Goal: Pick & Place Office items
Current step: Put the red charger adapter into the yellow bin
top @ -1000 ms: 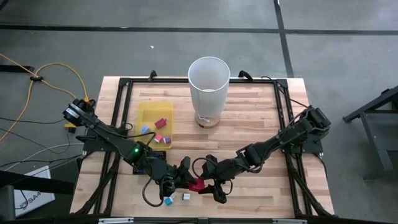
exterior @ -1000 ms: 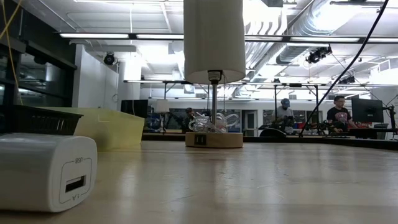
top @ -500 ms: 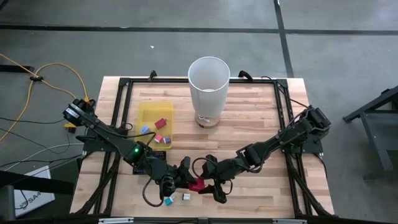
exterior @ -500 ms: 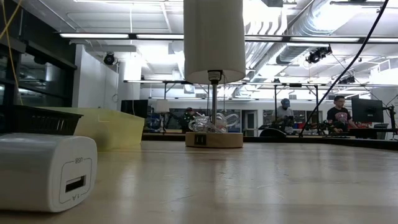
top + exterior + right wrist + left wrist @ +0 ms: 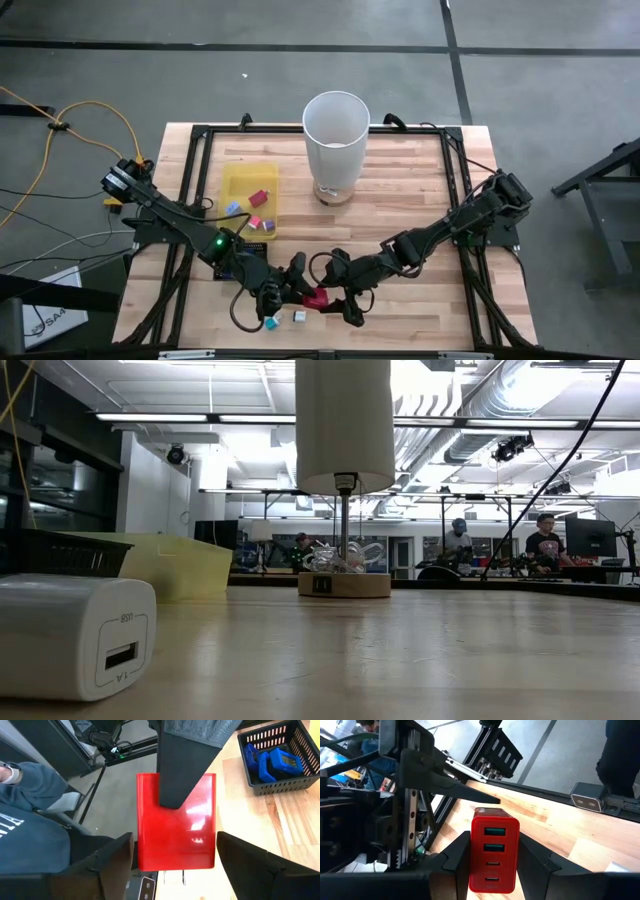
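A red charger block [image 5: 318, 297] with a column of ports on one narrow face [image 5: 494, 851] sits between both grippers near the table's near edge. My left gripper [image 5: 303, 287] is shut on it. My right gripper [image 5: 331, 294] is open, with one finger on each side of the block [image 5: 175, 822]; I cannot tell whether they touch it. A teal piece [image 5: 270, 322] and a white piece [image 5: 299, 316] lie flat on the table just nearer. In the low view the white charger [image 5: 75, 635] lies on its side, and no gripper shows there. My left gripper pinches the red charger between its two fingers, one on each broad face beside the port face [image 5: 472, 845]. One finger [image 5: 184, 770] lies flat on the broad face seen in the right wrist view. The fingers come level from the table's left.
The tall white lamp [image 5: 336, 135] stands on a wooden base at the far middle. A yellow tray [image 5: 243, 185] holds small red, pink and blue pieces. A black mesh tray [image 5: 295, 730] holds blue pieces. A person's blue sleeve [image 5: 30, 820] shows beyond the near edge.
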`<control>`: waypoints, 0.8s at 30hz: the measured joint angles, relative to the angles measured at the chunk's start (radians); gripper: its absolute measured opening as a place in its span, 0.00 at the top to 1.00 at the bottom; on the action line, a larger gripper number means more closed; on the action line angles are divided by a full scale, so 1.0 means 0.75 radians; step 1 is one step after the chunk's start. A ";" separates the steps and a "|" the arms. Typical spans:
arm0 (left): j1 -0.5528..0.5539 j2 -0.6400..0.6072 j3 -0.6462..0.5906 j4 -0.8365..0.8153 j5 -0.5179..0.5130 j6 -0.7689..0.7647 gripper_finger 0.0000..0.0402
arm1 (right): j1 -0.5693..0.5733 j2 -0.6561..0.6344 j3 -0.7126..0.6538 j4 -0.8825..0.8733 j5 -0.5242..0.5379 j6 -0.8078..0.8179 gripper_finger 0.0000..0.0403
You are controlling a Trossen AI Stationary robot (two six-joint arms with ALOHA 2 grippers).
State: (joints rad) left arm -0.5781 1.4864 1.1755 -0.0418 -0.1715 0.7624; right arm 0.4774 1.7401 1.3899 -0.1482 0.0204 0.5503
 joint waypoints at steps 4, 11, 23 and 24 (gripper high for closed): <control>0.000 0.000 0.000 0.002 0.000 0.001 0.71 | 0.000 0.000 0.000 -0.005 0.000 0.002 0.28; -0.001 0.000 0.000 0.003 -0.004 0.005 0.71 | 0.000 0.000 0.000 -0.029 -0.001 0.006 0.26; -0.002 -0.001 -0.001 0.008 -0.007 -0.002 0.71 | 0.001 0.000 0.001 -0.199 -0.052 0.057 0.26; -0.002 -0.001 -0.001 0.006 -0.007 -0.002 0.71 | 0.000 0.000 0.001 -0.212 -0.065 0.074 0.26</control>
State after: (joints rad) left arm -0.5793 1.4860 1.1751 -0.0372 -0.1768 0.7606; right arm 0.4774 1.7401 1.3903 -0.3074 -0.0287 0.6055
